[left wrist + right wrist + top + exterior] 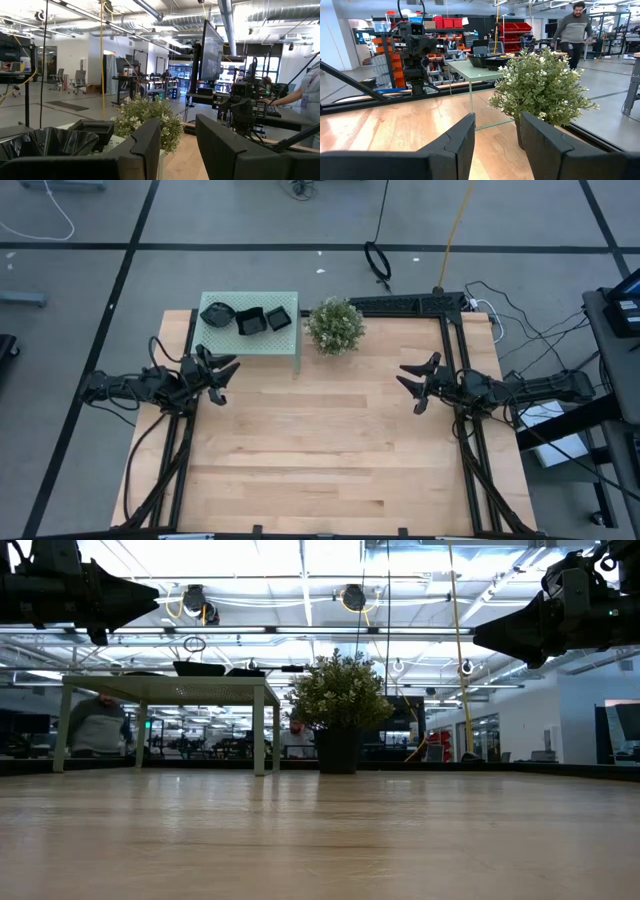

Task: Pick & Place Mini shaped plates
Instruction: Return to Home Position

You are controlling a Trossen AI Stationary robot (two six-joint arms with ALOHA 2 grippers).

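- My left gripper (pixel 228 378) hangs just beside the near edge of the green shelf (pixel 262 343), its fingers spread and holding nothing. The right gripper (pixel 408 385) is well apart from it across the table (pixel 320 460), likewise parted and empty.
- The main risk, as I judge it, is on the left: a sideways swing of that arm could clip the shelf's edge or leg and jolt the piles. These are loose, glossy dishes, so I'd expect them to slide.
- The right arm faces the potted plant (pixel 335 325). A forward drift could brush its leaves, though there is room.
- The shelf holds every one of the mini shaped plates (pixel 250 321) I can see — three dark piles in a row, a wavy-rimmed one at the end away from the plant and two square ones nearer it. I can't tell how many are in each pile.
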